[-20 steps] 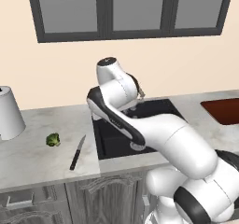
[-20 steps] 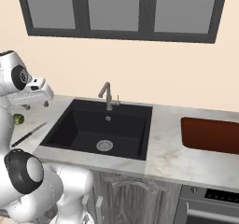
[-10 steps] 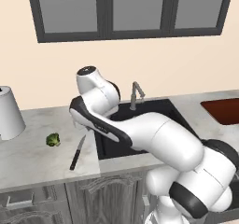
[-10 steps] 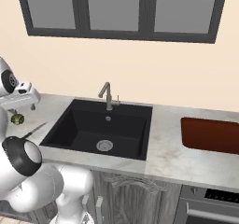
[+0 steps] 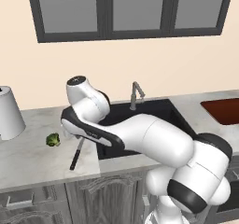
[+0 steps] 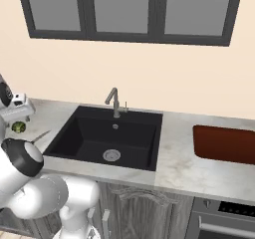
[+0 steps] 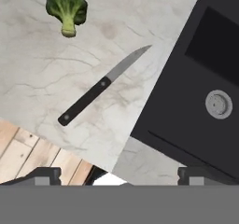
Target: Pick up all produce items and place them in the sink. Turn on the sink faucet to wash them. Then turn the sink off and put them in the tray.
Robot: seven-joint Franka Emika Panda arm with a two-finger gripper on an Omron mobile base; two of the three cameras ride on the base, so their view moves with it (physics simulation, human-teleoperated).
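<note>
One broccoli floret (image 7: 67, 8) and one knife (image 7: 100, 87) lie apart on the worktop (image 7: 42, 73) beside one sink (image 7: 205, 73). The hand (image 7: 119, 174) hovers above them, spread wide and empty.

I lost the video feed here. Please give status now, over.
Gripper open, empty, above counter. Broccoli on counter, untouched. Knife lies beside it, near sink.

Setting: domestic kitchen, rendered. Evidence: marble-look counter (image 6: 179, 158) w/ inset black sink (image 6: 107, 136) & metal faucet (image 6: 114, 101); grey panelled cabinets (image 6: 134, 208) below; dark-framed window (image 6: 127, 11) above on cream wall; knife (image 7: 100, 87), broccoli (image 7: 67, 8), paper-towel roll (image 5: 9, 113) lay on worktop; wood floor.
</note>
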